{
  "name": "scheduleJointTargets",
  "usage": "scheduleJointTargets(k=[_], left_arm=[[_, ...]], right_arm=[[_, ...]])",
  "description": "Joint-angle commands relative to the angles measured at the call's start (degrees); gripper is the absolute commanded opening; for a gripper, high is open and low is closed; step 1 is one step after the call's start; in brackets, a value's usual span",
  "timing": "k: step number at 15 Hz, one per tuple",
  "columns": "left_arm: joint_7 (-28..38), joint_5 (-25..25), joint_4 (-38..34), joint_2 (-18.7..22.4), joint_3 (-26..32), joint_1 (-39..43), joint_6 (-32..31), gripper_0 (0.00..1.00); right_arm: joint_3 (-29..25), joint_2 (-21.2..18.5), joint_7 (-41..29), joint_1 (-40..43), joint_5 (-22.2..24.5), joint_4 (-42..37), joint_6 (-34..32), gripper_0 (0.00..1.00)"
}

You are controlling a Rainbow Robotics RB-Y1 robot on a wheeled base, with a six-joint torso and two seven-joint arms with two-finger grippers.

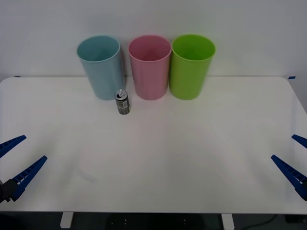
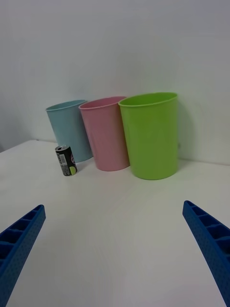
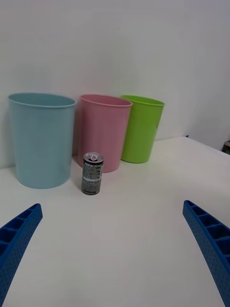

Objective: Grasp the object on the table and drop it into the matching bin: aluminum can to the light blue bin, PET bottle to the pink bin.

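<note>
Since the can [image 1: 123, 101] stood upright on the table [image 1: 158, 158], just in front of the gap between the light blue bin [image 1: 101, 67] and the pink bin [image 1: 149, 66], the reach would best come from the left gripper [image 1: 16, 163], which was nearer. A good approach would go in low and level, with the fingers passing either side of the can's body below its silver top, without brushing either bin behind it. Both grippers waited at the near corners of the table with fingers spread wide and nothing between them, the right gripper [image 1: 293, 160] well apart from the can. The can was far ahead of the left fingers [image 3: 19, 235], roughly centred between them. A green bin [image 1: 192, 66] stood beyond the pink one.
</note>
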Motion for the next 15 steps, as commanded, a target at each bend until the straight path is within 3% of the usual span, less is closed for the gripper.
scheduleJointTargets(k=[1, 10, 15], left_arm=[[0.00, 0.00, 0.00, 0.00, 0.00, 0.00, 0.00, 1.00], [-0.88, 0.42, 2.10, -0.15, -0.64, -0.31, 2.41, 1.00], [-2.20, -0.63, 2.28, -0.15, -2.67, -0.40, 9.01, 1.00]], right_arm=[[0.00, 0.00, 0.00, 0.01, 0.00, 0.00, 0.00, 1.00], [0.00, 0.00, 0.00, 0.01, 0.00, 0.00, 0.00, 1.00], [0.00, 0.00, 0.00, 0.01, 0.00, 0.00, 0.00, 1.00]])
